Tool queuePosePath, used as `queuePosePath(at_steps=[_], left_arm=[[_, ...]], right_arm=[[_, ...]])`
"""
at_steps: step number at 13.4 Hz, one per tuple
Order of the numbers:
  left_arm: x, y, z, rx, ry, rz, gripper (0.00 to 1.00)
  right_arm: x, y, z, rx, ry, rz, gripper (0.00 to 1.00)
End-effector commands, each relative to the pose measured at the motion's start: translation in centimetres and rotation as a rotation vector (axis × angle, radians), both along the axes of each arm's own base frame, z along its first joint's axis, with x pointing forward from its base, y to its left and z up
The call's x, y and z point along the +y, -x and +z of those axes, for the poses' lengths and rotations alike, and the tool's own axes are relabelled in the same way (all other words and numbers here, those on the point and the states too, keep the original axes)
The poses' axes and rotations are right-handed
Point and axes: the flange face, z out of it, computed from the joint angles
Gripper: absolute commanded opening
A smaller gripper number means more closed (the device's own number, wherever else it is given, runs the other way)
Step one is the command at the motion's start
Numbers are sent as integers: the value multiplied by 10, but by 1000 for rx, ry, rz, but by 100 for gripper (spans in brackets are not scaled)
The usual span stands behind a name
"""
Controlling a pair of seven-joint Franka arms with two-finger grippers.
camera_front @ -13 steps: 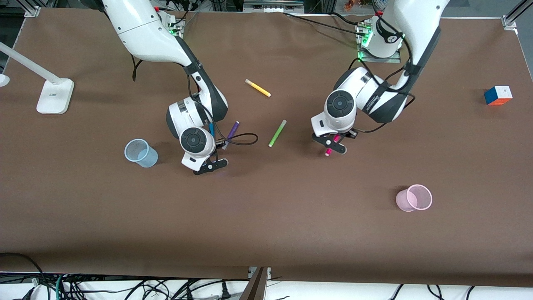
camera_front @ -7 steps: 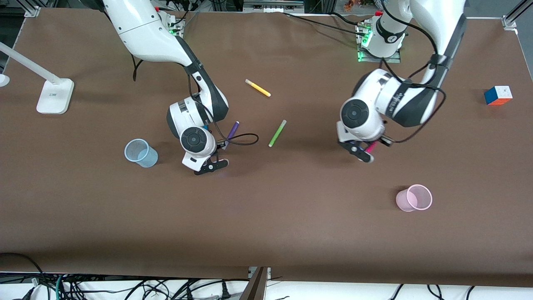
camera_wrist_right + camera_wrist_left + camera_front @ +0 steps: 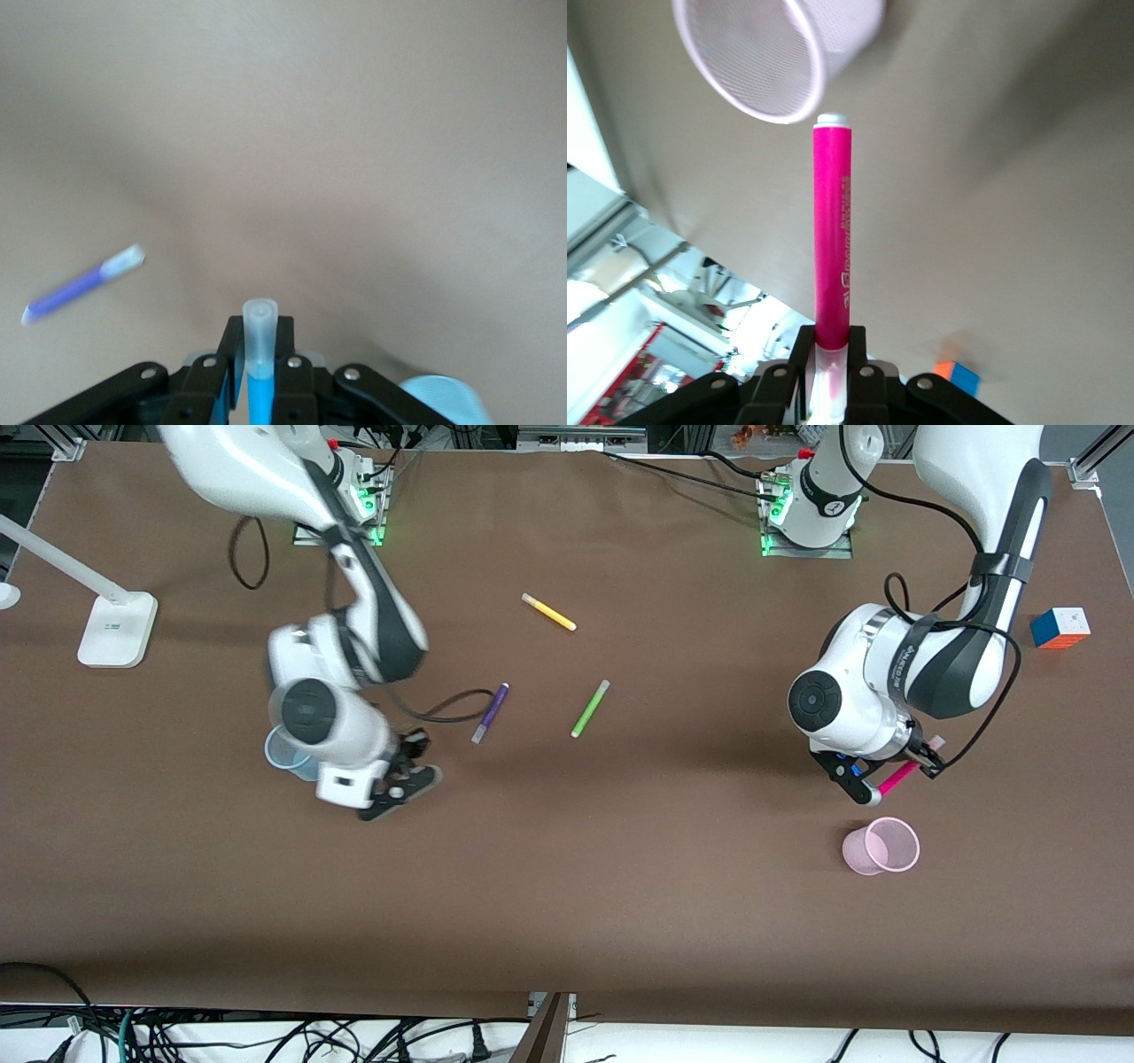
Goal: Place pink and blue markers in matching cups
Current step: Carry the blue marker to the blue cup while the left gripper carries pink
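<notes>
My left gripper is shut on the magenta-pink marker and holds it in the air behind the light pink cup. In the left wrist view the pink marker sticks out from the shut gripper, its end beside the pink cup's rim. My right gripper is in the air beside the light blue cup, which its wrist partly hides. In the right wrist view the gripper is shut on the blue marker; the blue cup's rim shows.
A purple marker, a green marker and a yellow marker lie mid-table. The purple marker also shows in the right wrist view. A colour cube sits near the left arm's end, a white lamp base near the right arm's.
The left gripper has carried the pink marker away from the green marker toward the pink cup. The right gripper has moved from the purple marker toward the blue cup.
</notes>
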Motion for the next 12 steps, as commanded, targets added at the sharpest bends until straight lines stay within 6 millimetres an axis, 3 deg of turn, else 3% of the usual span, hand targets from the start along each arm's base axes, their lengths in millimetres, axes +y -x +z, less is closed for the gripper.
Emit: queuePosePath(at_steps=[1, 3, 7, 9, 10, 12], left_arm=[[6, -31, 9, -33, -7, -11, 0], [16, -41, -2, -35, -9, -13, 0], [65, -70, -20, -39, 31, -50, 0], [75, -91, -20, -65, 51, -25, 0], [70, -96, -22, -75, 72, -15, 0], [68, -98, -21, -79, 103, 9, 0]], right_arm=[[-30, 6, 42, -7, -69, 185, 0], [-63, -2, 57, -41, -174, 315, 0], [-143, -13, 53, -109, -422, 535, 0], [-174, -11, 41, -127, -530, 580, 0], [-188, -10, 34, -136, -568, 603, 0], [-213, -7, 21, -160, -650, 671, 0]])
